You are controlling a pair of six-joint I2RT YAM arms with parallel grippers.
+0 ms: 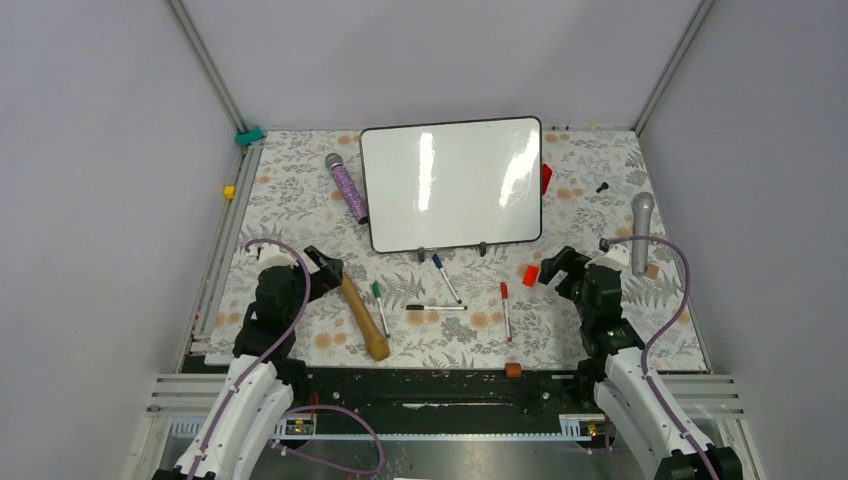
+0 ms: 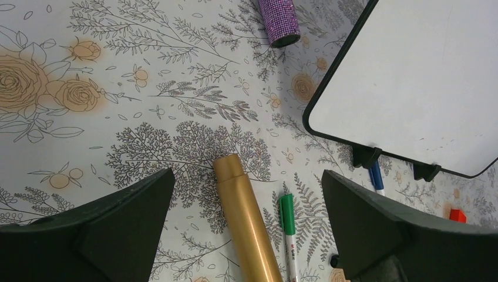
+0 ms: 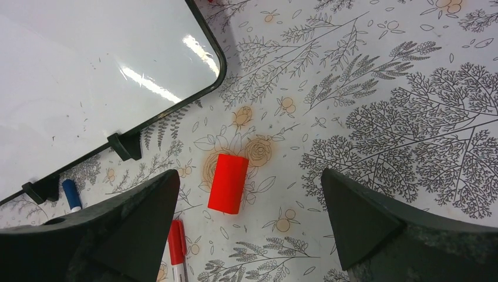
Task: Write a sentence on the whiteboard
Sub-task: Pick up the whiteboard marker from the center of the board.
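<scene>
The whiteboard [image 1: 452, 185] stands propped on small black feet at the back middle of the flowered cloth. Its face is blank and no sentence shows on it; its lower corners appear in the left wrist view [image 2: 423, 82] and the right wrist view [image 3: 88, 76]. In front of it lie a blue marker [image 1: 445, 277], a green marker [image 1: 378, 300], a black marker [image 1: 435, 307] and a red marker [image 1: 505, 310]. My left gripper [image 1: 322, 262] hangs open and empty over a gold tube [image 2: 246, 223] and the green marker [image 2: 288, 235]. My right gripper [image 1: 555, 265] is open and empty above a red block [image 3: 229, 183] and the red marker [image 3: 176, 247].
A purple glitter microphone [image 1: 348, 188] lies left of the board, a grey microphone [image 1: 641, 230] at the right. The gold tube [image 1: 365, 320] lies slanted at the front left. A small orange block [image 1: 513, 369] sits at the near edge, a beige cube [image 1: 652, 271] beside the right arm.
</scene>
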